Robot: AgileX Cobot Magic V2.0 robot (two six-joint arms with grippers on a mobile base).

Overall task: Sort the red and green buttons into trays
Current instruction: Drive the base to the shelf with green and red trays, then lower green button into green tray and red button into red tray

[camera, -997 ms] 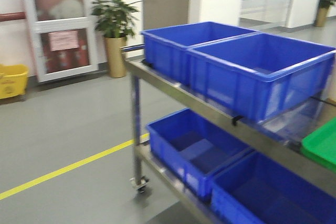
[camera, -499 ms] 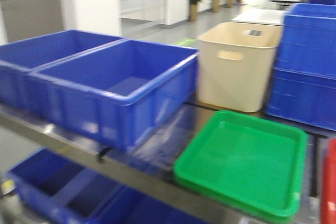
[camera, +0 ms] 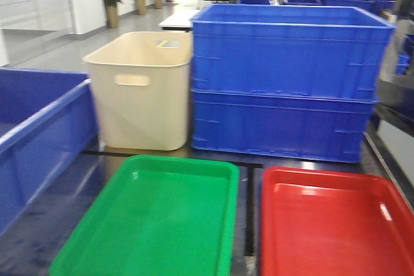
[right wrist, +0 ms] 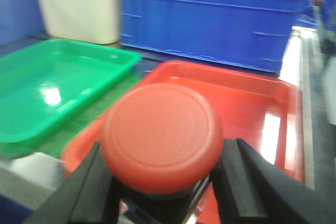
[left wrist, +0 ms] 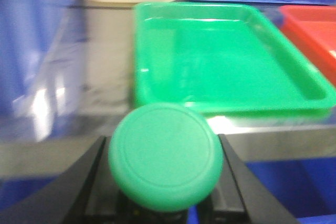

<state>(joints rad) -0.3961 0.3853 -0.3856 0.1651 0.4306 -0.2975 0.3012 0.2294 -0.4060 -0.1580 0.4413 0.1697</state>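
Note:
My left gripper (left wrist: 166, 192) is shut on the green button (left wrist: 165, 156), whose round green cap fills the bottom of the left wrist view, short of the green tray (left wrist: 220, 56). My right gripper (right wrist: 165, 182) is shut on the red button (right wrist: 161, 136), held over the near left corner of the red tray (right wrist: 247, 103). In the front view the green tray (camera: 155, 224) lies left and the red tray (camera: 330, 224) right, side by side and both empty. Neither arm shows in the front view.
A cream tub with handle slots (camera: 139, 88) stands behind the green tray. Two stacked blue crates (camera: 284, 82) stand behind the red tray. Another blue crate (camera: 35, 140) is at the left. All rest on a metal cart shelf (left wrist: 79, 72).
The front view has swung right along the cart: from the blue crates and floor, past the green tray, to both trays centred in front.

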